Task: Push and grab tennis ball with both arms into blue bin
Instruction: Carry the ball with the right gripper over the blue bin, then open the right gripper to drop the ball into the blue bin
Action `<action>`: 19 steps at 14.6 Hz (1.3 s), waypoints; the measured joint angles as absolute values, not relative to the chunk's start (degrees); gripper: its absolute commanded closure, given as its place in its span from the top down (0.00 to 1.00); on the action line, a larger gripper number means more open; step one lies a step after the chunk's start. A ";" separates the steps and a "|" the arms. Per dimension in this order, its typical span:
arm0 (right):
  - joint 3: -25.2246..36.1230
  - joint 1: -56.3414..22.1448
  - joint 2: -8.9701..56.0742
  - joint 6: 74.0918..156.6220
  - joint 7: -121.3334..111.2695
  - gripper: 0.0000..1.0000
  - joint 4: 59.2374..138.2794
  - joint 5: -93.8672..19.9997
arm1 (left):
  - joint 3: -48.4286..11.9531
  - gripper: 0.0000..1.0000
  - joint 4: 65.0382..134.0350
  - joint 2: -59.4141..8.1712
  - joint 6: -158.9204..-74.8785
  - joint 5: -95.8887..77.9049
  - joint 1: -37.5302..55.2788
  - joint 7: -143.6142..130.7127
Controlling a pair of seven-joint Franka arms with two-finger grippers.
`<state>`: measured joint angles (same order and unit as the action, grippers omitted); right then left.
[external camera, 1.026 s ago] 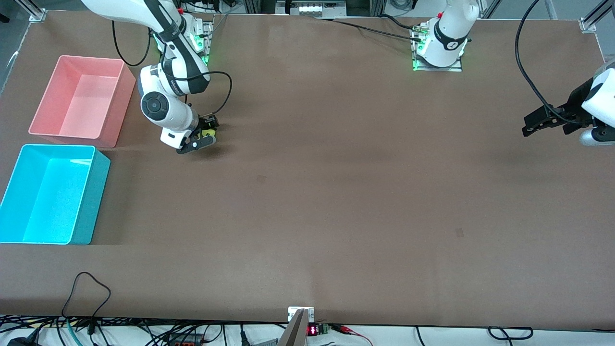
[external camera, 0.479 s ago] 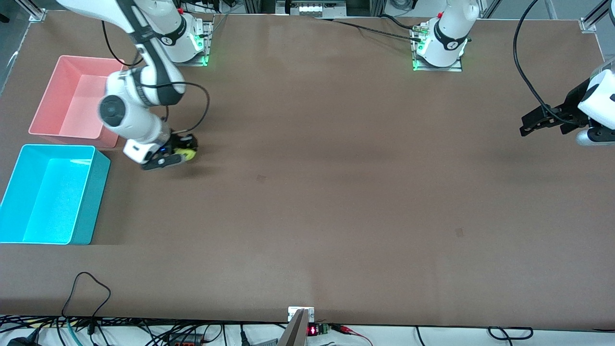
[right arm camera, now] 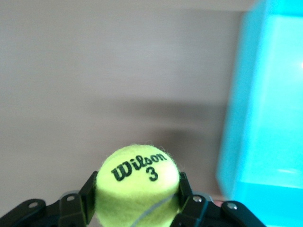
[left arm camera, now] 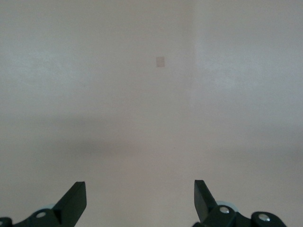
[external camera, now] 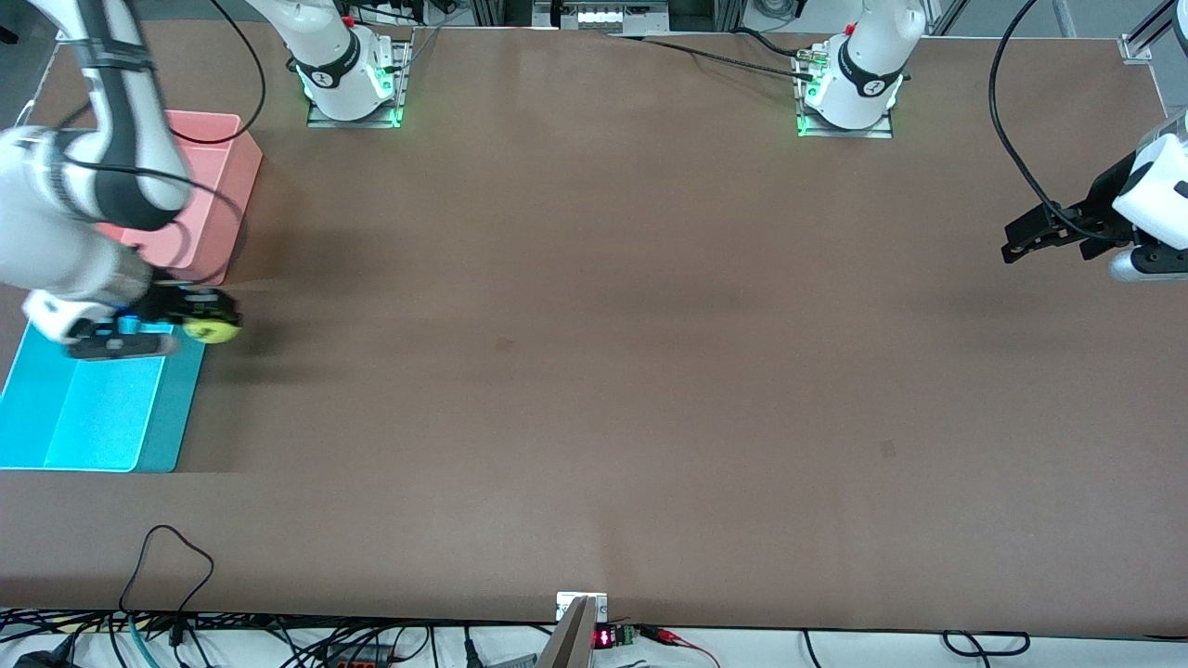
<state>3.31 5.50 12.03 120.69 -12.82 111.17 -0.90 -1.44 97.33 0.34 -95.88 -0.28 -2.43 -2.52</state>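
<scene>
My right gripper (external camera: 190,325) is shut on the tennis ball (external camera: 213,327), a yellow-green ball with a dark Wilson 3 logo, and holds it in the air over the edge of the blue bin (external camera: 56,427). In the right wrist view the ball (right arm camera: 137,182) sits between the black fingers (right arm camera: 88,191), with the blue bin's wall (right arm camera: 265,104) beside it. My left gripper (external camera: 1021,239) is open and empty, hovering over bare table at the left arm's end; its fingers (left arm camera: 75,201) frame only brown table.
A pink bin (external camera: 218,199) stands next to the blue bin, farther from the front camera, partly hidden by the right arm (external camera: 65,213). Cables (external camera: 167,557) lie at the table's front edge.
My right gripper has carried the ball from the table beside the pink bin toward the front camera and the right arm's end, to the blue bin's edge. The left arm has barely moved.
</scene>
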 measured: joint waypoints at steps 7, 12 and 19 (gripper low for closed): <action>7.15 15.02 19.61 124.17 -19.90 0.02 108.92 2.98 | -2.23 1.00 96.65 0.47 -93.36 -0.33 -2.10 -4.40; 7.28 18.49 27.23 131.46 -20.58 0.13 108.63 3.65 | -3.08 1.00 96.58 0.54 -93.20 -0.33 -2.10 -2.59; 7.28 19.19 31.01 133.09 -20.50 1.00 108.32 3.64 | -4.63 1.00 96.65 0.58 -90.73 -0.33 -2.44 -1.94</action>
